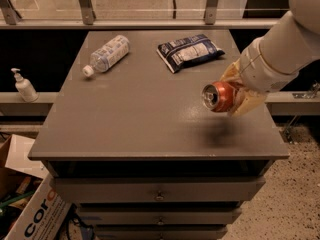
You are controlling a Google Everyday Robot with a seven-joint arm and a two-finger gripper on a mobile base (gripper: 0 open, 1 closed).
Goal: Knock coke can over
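The red coke can [220,96] is held on its side in the air above the right part of the grey table [125,124], its silver top facing left. Its shadow falls on the tabletop just below. My gripper [239,95] comes in from the upper right on a white arm, and its tan fingers [250,103] are closed around the can's body from the right.
A clear plastic water bottle [106,55] lies on its side at the back left of the table. A dark blue snack bag [189,51] lies at the back middle. A soap dispenser [23,85] stands on a ledge to the left. A cardboard box [35,215] sits on the floor at the lower left.
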